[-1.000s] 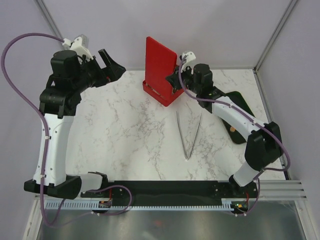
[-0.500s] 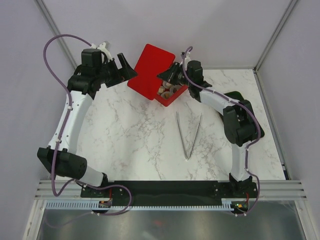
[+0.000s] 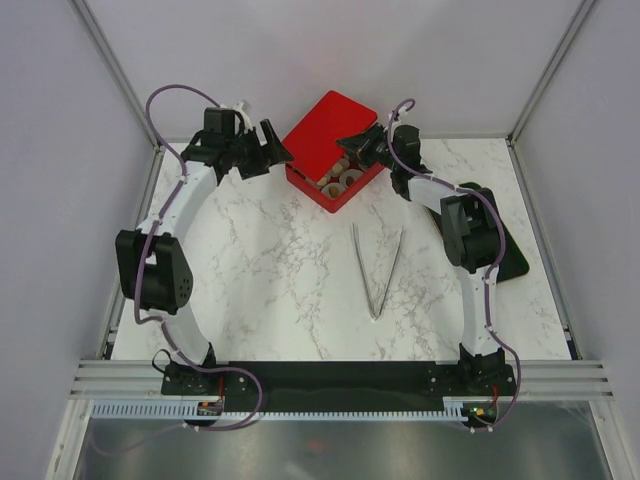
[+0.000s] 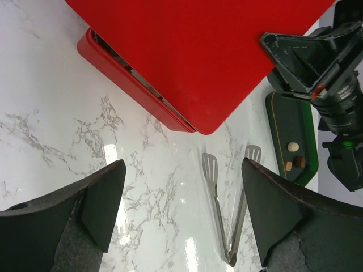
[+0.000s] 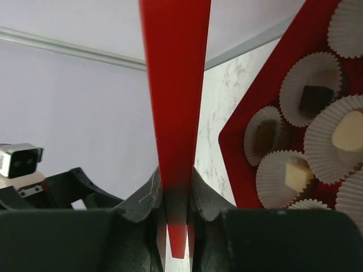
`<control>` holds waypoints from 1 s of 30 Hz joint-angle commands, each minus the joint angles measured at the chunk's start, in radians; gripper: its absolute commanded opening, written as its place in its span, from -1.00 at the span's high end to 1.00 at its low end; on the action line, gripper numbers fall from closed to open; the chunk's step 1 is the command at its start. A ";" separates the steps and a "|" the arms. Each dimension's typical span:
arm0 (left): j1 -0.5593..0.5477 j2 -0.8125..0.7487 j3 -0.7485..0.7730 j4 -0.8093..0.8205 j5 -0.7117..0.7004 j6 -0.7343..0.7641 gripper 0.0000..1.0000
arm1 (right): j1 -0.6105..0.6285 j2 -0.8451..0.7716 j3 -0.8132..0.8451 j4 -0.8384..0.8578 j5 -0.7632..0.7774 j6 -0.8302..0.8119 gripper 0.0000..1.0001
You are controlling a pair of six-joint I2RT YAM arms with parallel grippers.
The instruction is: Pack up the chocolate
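Overhead, box: a red box [image 3: 312, 192] sits at the middle of the far edge of the bench [image 3: 260, 262]. Its lid [image 3: 325, 120] is tilted partway down over white paper cups [image 3: 340, 181].
Overhead, arms: the right gripper [image 3: 364, 146] is at the lid's right edge. The left gripper [image 3: 268, 152] is just beside the lid's left side, apart from it.
Overhead, elsewhere: metal tweezers [image 3: 378, 265] lie mid-bench, and a dark tray [image 3: 512, 258] lies along the right edge.
Left wrist, jaws: spread wide and holding nothing, with the lid beyond them.
Left wrist, chocolate [image 4: 292, 147]: three small tan and brown pieces lie on the tray.
Right wrist, jaws: clenched on the lid's thin edge.
Right wrist, chocolate: four cups in the box each hold one brown or tan piece. Other cups are cut off by the frame.
Progress: packing looks well along, with cups filled and the lid in hand. The tray pieces seem unpacked, and the lid is not yet shut.
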State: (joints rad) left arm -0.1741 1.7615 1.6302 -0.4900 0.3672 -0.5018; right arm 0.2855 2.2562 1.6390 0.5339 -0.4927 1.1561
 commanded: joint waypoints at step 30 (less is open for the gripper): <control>0.005 0.383 0.241 0.134 0.078 -0.006 -0.75 | -0.074 0.123 -0.002 0.162 -0.116 0.139 1.00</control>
State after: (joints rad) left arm -0.1741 2.1342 1.8229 -0.3908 0.4244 -0.5018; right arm 0.2134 2.3875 1.6497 0.5953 -0.5682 1.2644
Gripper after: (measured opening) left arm 0.877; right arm 0.209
